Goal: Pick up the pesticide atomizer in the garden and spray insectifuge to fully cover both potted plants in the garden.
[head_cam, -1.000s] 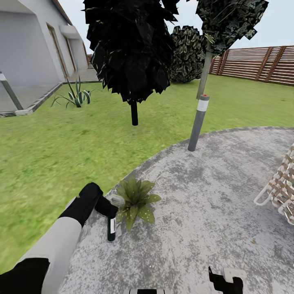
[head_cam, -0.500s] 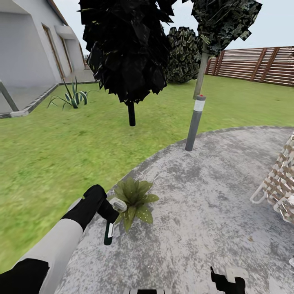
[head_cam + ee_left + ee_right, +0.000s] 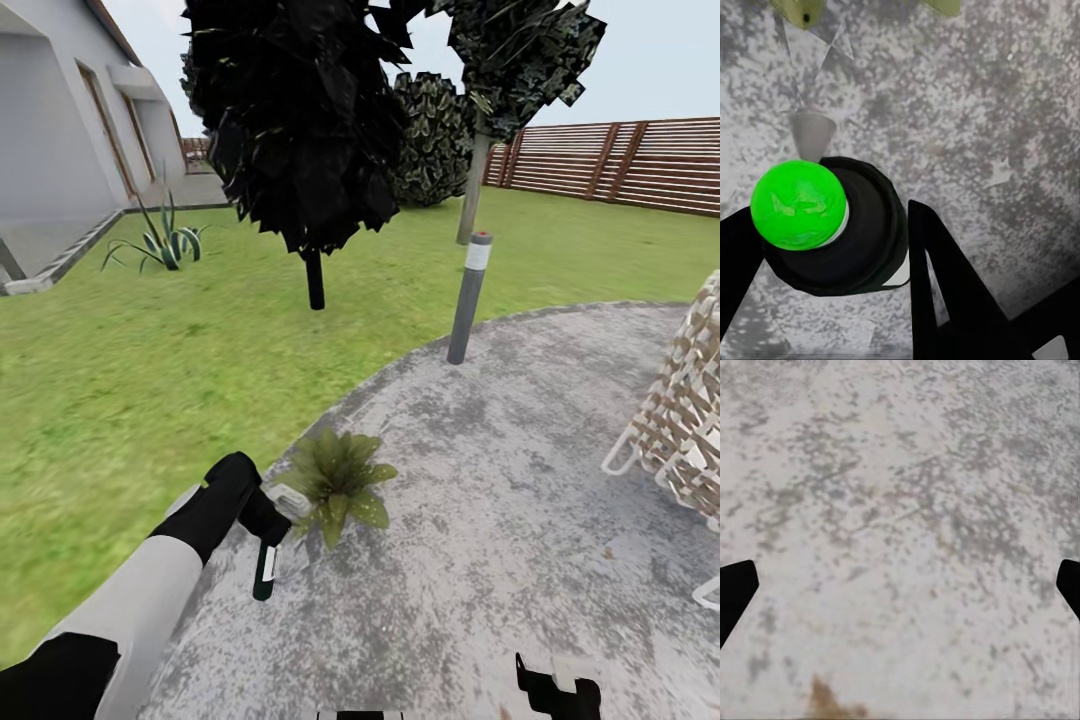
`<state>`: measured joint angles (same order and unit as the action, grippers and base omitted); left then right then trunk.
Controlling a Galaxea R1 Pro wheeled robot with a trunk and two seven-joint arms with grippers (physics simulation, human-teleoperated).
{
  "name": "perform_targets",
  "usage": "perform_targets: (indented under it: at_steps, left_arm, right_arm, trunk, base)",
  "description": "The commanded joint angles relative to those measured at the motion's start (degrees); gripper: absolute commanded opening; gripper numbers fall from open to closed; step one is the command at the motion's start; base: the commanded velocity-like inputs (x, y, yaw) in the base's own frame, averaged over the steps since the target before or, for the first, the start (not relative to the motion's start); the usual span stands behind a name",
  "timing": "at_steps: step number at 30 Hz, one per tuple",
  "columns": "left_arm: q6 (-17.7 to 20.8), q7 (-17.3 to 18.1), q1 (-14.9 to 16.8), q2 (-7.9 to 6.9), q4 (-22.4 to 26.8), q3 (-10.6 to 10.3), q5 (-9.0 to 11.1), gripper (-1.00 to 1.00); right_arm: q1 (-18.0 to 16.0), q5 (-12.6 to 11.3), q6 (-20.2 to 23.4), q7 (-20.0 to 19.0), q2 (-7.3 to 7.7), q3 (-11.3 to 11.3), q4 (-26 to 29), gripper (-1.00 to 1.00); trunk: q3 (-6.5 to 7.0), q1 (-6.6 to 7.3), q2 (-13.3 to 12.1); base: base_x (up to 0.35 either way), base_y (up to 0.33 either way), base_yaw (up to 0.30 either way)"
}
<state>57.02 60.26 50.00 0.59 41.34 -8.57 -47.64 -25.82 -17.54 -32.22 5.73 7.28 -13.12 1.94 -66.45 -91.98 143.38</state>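
Note:
My left gripper (image 3: pixel 262 520) is shut on the pesticide atomizer (image 3: pixel 264 572), a slim dark green and black bottle with a white band, hanging downward over the stone patio (image 3: pixel 520 480). One potted plant (image 3: pixel 335 482), a low rosette of speckled green leaves, sits just right of that gripper at the patio's edge. In the left wrist view the atomizer (image 3: pixel 832 225) shows end-on, with a bright green cap between the black fingers (image 3: pixel 945 285). My right gripper (image 3: pixel 552 688) is at the bottom edge of the head view; in the right wrist view its fingertips (image 3: pixel 735 589) stand wide apart, open over bare stone.
A grey bollard lamp (image 3: pixel 468 296) stands at the patio's far rim. A dark tree (image 3: pixel 300 130) and a spiky agave (image 3: pixel 155 240) stand on the lawn. A white woven chair (image 3: pixel 680 400) is at the right, with the slat fence (image 3: pixel 640 165) behind.
The whole head view has shifted, so the camera moved. My left gripper still holds the atomizer beside the potted plant.

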Motion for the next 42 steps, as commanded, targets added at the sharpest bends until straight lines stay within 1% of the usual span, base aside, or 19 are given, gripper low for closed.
perform_targets:
  at_steps: [1,6,8,10,11,13,24,30,34,39,42]
  left_arm:
    - [0.2,0.6,0.0,0.02,0.1,-0.1,-0.6,-1.0]
    - [0.1,0.4,-0.1,-0.07,0.0,-0.3,-0.7,-1.0]
    - [0.1,0.4,-0.1,-0.18,-0.1,-0.4,-1.1,-1.0]
    - [0.0,0.4,-2.0,0.06,0.0,-0.4,-4.0,-1.0]
    - [0.1,0.4,-3.0,0.26,0.1,-0.3,-5.0,-1.0]
    - [0.1,0.4,-3.9,0.45,0.2,0.0,-5.7,-1.0]
    - [0.1,0.5,-4.2,0.46,0.7,0.1,-5.4,-1.0]
    - [0.1,0.5,-4.2,0.4,0.7,0.2,-5.4,-1.0]
    - [0.1,0.5,-4.2,0.18,0.8,0.4,-5.4,-1.0]
    - [0.1,0.4,-4.2,0.07,0.7,0.3,-5.7,-1.0]
    - [0.0,0.4,-4.2,-0.03,0.2,0.3,-5.9,-1.0]
  right_arm:
    - [0.0,-0.2,-0.1,0.3,0.01,-0.5,0.0,1.0]
    - [0.0,-0.2,-0.1,0.3,0.01,-0.5,0.0,1.0]
    - [0.0,-0.2,-0.1,0.3,0.01,-0.5,0.0,1.0]
    - [0.0,-0.2,-0.1,0.3,0.01,-0.5,0.0,1.0]
    - [0.0,-0.2,-0.1,0.3,0.01,-0.5,0.0,1.0]
    - [0.0,-0.2,-0.1,0.3,0.01,-0.5,0.0,1.0]
    - [0.0,-0.2,-0.1,0.3,0.01,-0.5,0.0,1.0]
    - [0.0,-0.2,-0.1,0.3,0.01,-0.5,0.0,1.0]
    - [0.0,-0.2,-0.1,0.3,0.01,-0.5,0.0,1.0]
    - [0.0,-0.2,-0.1,0.3,0.09,-0.5,0.0,1.0]
    - [0.0,-0.2,-0.2,0.3,0.1,-0.4,0.0,1.0]
  trunk:
    - [-0.05,0.0,0.0]
    - [-0.05,0.0,0.0]
    - [-0.05,0.0,0.0]
    - [-0.05,0.0,0.0]
    - [-0.05,0.0,0.0]
    - [-0.05,0.0,0.0]
    - [-0.05,0.0,0.0]
    - [-0.05,0.0,0.0]
    - [-0.05,0.0,0.0]
    - [-0.05,0.0,0.0]
    - [-0.05,0.0,0.0]
  base:
    - [0.093,0.201,-0.001]
    - [0.026,0.056,0.0]
    - [0.002,0.005,0.0]
    - [0.0,0.001,0.0]
    - [0.0,0.0,0.0]
    - [0.0,0.0,0.0]
    - [-0.006,-0.003,0.0]
    - [-0.238,-0.07,0.0]
    - [-0.224,0.198,0.0]
    - [0.044,0.271,0.0]
    - [0.023,0.06,0.0]
